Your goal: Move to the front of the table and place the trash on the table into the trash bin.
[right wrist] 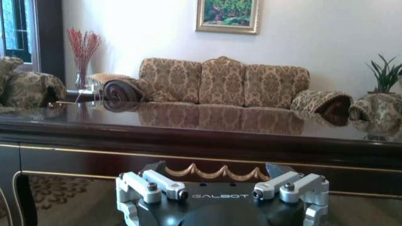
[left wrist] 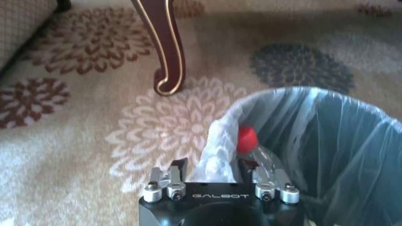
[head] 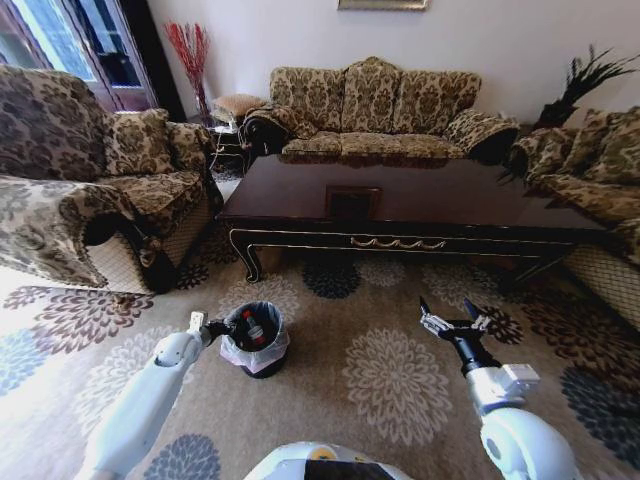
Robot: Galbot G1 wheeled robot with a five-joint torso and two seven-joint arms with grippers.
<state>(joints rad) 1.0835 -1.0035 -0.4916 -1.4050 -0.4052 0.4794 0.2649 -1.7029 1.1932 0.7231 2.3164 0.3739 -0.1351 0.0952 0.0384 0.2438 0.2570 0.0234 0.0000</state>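
The large low coffee table (head: 420, 200) with its glossy dark brown top and gold-trimmed apron stands beyond the small round dark trash bin (head: 256, 340), which sits on the flowered carpet (head: 390, 390) in front of the table's carved leg (left wrist: 164, 52). I see no litter on the table top, and inside the bin, against the whitish plastic liner (left wrist: 220, 141), lies a clear plastic bottle with a red cap (left wrist: 247, 139), so I judge the task is nearly finished or finished. The left gripper (head: 197, 322) hangs just beside the bin's rim, on the side away from the right gripper; in its wrist view the fingers stand apart with the bin's rim and folded liner between them. The right gripper (head: 452, 322) hovers well to the other side of the bin, facing the table apron, its fingers spread and empty. The main risk, in my opinion, is at the bin: the left fingers are very near the folded liner, so a careless pull of the arm could catch the bag and drag it out, or tip the light bin and spill the bottle on the carpet.
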